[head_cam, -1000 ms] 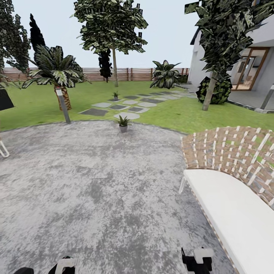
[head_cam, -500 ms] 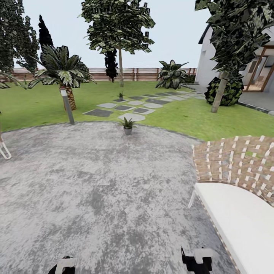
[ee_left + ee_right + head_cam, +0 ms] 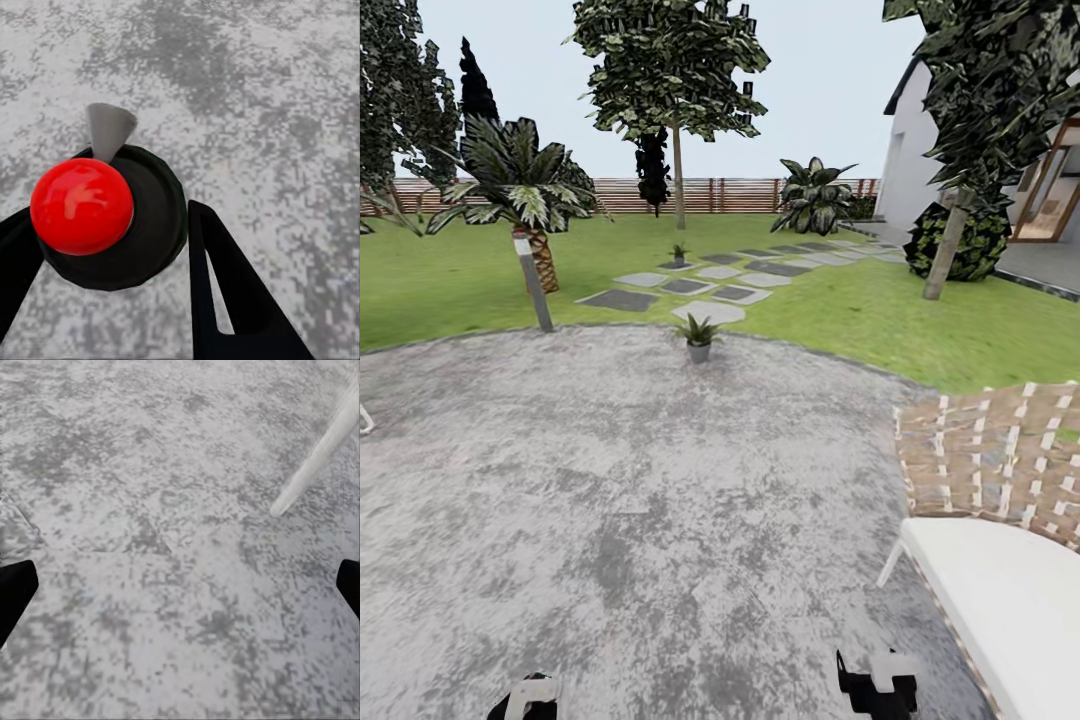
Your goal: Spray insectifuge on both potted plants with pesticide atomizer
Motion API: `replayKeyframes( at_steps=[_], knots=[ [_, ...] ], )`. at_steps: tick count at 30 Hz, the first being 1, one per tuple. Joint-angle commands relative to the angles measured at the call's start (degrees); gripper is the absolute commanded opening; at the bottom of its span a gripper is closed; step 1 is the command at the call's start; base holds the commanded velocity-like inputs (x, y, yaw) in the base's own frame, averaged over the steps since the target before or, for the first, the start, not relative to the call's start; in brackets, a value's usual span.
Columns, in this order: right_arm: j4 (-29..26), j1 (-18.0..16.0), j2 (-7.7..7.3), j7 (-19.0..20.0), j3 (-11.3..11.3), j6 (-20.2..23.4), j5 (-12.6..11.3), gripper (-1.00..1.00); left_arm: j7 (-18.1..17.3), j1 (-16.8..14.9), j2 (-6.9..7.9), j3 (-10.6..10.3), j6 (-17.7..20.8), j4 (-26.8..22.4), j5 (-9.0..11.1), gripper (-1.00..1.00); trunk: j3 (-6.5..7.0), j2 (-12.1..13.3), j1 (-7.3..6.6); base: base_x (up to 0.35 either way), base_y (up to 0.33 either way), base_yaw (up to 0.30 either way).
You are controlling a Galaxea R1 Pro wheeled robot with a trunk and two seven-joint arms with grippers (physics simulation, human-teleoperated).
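The head camera turns and moves forward, so the whole scene slides. The white chair (image 3: 1000, 590) now sits lower right in the frame, and the nearer potted plant (image 3: 699, 336) looks slightly larger.

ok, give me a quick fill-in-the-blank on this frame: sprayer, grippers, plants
1. The sprayer, seen from above with its round red top, sits between the fingers of the ____ gripper.
2. The right gripper has its fingers spread wide with nothing between them, so it is ____.
3. The nearer potted plant stands at the edge of the grey patio; the farther one stands beside the stepping ____.

Missing words: left; open; stones
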Motion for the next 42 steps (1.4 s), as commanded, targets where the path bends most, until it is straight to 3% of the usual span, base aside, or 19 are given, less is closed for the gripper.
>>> replayKeyframes(
  at_steps=[1,25,42],
  knots=[
    [0.05,-0.04,0.01,-0.31,-0.25,-0.13,0.60,1.00,-0.16,-0.04,-0.02,0.49,-0.20,0.05,-0.59,-1.00,-0.05,-0.02,0.02,0.339,0.113,0.000],
    [0.05,-0.03,0.06,-0.31,-0.25,-0.13,0.60,1.00,-0.16,-0.05,-0.02,0.49,-0.20,0.05,-0.59,-1.00,-0.05,-0.02,0.02,0.339,0.022,0.002],
    [0.05,-0.03,0.05,-0.31,-0.25,-0.13,0.60,1.00,-0.16,-0.02,-0.02,0.49,-0.20,0.05,-0.59,-1.00,-0.05,-0.02,0.02,0.339,0.000,0.092]
  ],
)
